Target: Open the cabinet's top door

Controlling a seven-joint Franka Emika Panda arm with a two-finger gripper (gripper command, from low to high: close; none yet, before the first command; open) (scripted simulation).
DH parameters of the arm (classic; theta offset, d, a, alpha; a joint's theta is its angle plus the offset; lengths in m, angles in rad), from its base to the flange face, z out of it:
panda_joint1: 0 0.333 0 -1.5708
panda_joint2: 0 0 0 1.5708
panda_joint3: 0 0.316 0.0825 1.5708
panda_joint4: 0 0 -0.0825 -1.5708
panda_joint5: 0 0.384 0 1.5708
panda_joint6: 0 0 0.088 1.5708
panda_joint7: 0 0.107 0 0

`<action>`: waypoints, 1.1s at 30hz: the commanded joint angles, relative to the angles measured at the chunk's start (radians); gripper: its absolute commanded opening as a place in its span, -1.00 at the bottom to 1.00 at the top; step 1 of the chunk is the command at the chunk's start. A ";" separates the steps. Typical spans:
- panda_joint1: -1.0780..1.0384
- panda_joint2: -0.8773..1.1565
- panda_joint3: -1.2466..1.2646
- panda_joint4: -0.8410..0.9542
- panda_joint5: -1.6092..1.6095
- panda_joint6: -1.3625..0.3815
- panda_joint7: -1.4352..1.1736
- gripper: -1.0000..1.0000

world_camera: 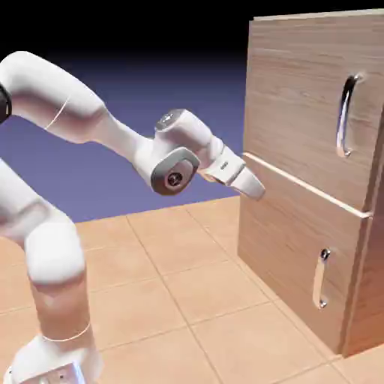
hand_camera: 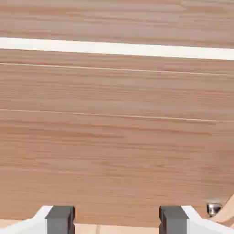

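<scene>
I have the gripper close to the cabinet front, just below the white shelf edge, near the front's left edge. Its jaws stand spread, holding nothing. The top door looks shut, I think, its long silver handle well apart from my fingers.

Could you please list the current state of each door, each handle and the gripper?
Tall wood-grain top door: shut.
Its long curved silver handle: untouched.
Shorter wood-grain lower door: shut.
Its small silver handle: untouched.
Grey-tipped gripper: open, empty, near the white shelf edge.
</scene>
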 commanded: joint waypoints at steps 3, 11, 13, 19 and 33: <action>0.059 -0.028 -0.065 0.036 -0.131 -0.003 -0.096 0.00; 0.216 -0.103 -0.237 0.133 -0.478 -0.012 -0.353 0.00; 0.255 -0.122 -0.280 0.157 -0.565 -0.015 -0.417 0.00; 0.373 -0.178 -0.409 0.230 -0.826 -0.021 -0.609 0.00; 0.647 -0.309 -0.710 0.399 -1.435 -0.037 -1.058 0.00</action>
